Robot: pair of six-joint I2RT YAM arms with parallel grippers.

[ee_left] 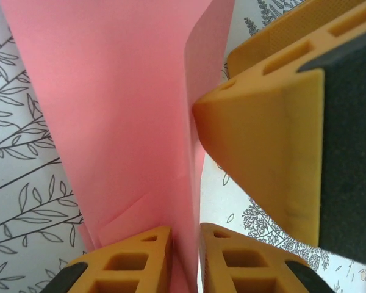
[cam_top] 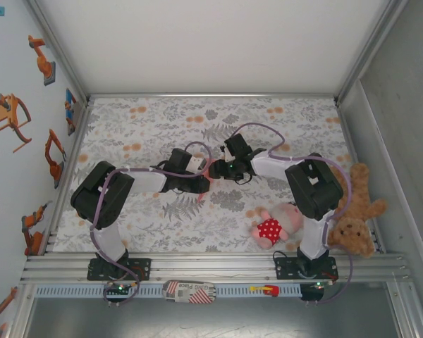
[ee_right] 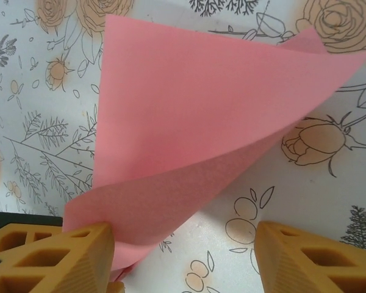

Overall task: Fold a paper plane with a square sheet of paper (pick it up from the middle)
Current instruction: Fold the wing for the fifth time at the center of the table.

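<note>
Crease the centre fold now, working between the two pincers, tip to tip above the cloth (ee_right: pixel 305 201). Reads the left pincer (ee_left: pixel 184 237) as narrow, yellow fingers (ee_left: pixel 160 250) a slit apart, the square sheet of paper (ee_left: pixel 110 110) rising through that slit and fanning out ahead of the tips; cannot tell a true bite from mere flanking at this angle. Reads the right pincer (ee_right: pixel 184 237) as wide and gripping nothing, the sheet's folded corner leaning on one finger (ee_right: pixel 97 244) and well clear of the other. Close the right pincer only with both layers squarely between its fingers, edges matched, then draw along the fold, not across it. Treat the paper as thin, matte, salmon-pink, doubled into a loose curving flap with no sharp crease yet; expect it limp enough to buckle under a push. Mind the grainy, hollow-celled yellow fingers and the flat floral cloth below the tips
</note>
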